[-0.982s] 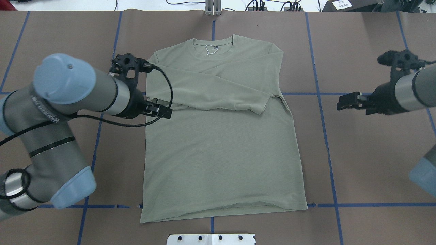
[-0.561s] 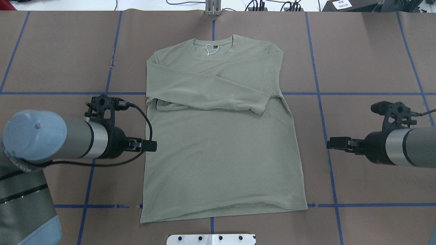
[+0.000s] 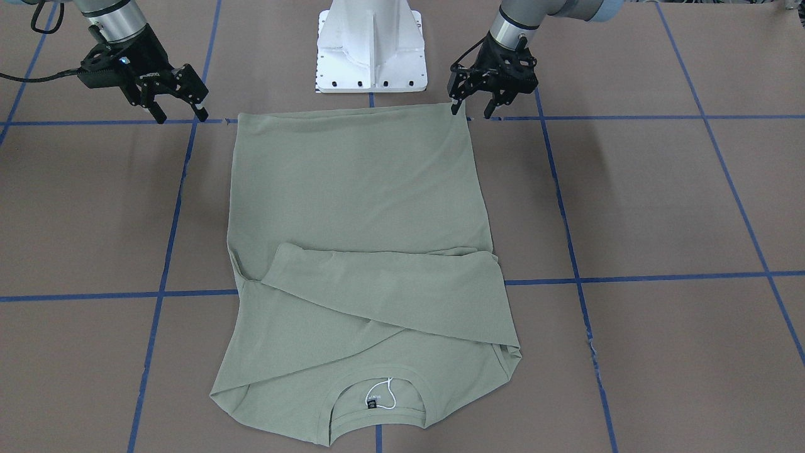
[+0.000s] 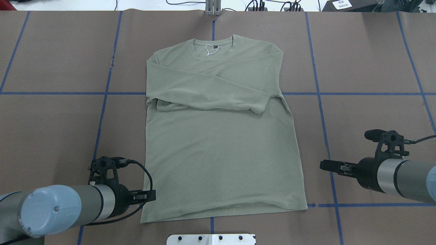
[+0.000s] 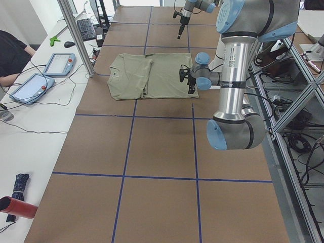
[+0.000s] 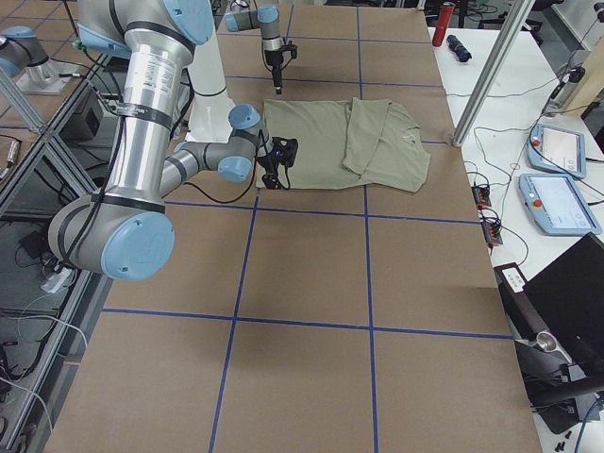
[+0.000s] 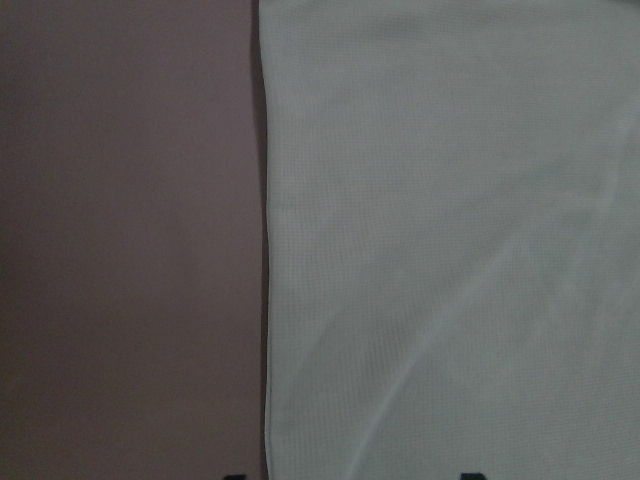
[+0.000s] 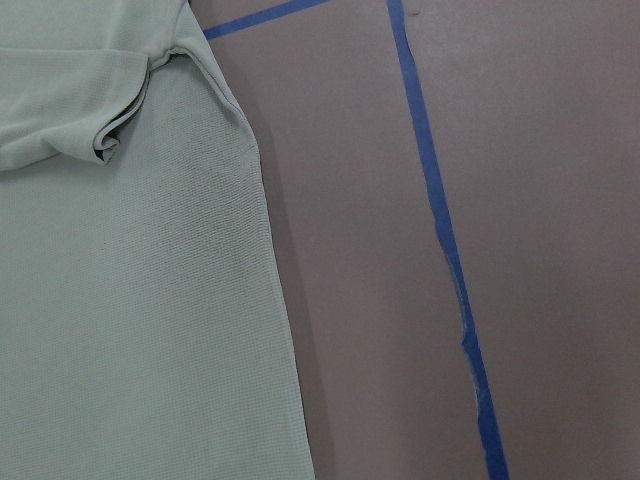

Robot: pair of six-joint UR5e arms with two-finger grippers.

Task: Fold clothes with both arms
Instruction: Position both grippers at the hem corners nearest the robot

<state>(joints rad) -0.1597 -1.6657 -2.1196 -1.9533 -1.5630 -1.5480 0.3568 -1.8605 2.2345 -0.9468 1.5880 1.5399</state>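
Note:
The clothes are one sage-green long-sleeved shirt (image 4: 218, 153) lying flat, neck away from the robot, with both sleeves folded across the chest (image 3: 377, 296). My left gripper (image 4: 151, 195) is open at the near-left hem corner. In the front-facing view one of its fingertips (image 3: 454, 108) stands at that corner. The left wrist view shows the shirt's side edge (image 7: 265, 300) running between the two fingertips. My right gripper (image 3: 180, 116) is open and hangs over bare table a little beyond the shirt's right edge (image 8: 270, 300), touching nothing.
Brown table cover (image 4: 374, 51) with blue tape lines (image 4: 323, 136). The white pedestal base (image 3: 371, 50) stands just behind the hem. Beyond the far table edge are a metal post (image 5: 76, 35), tablets (image 5: 59, 63) and a seated person (image 5: 12, 55).
Both arms have drawn back toward the robot's base along the shirt's sides. The left gripper went from the sleeve level to the hem corner. The shirt has not moved.

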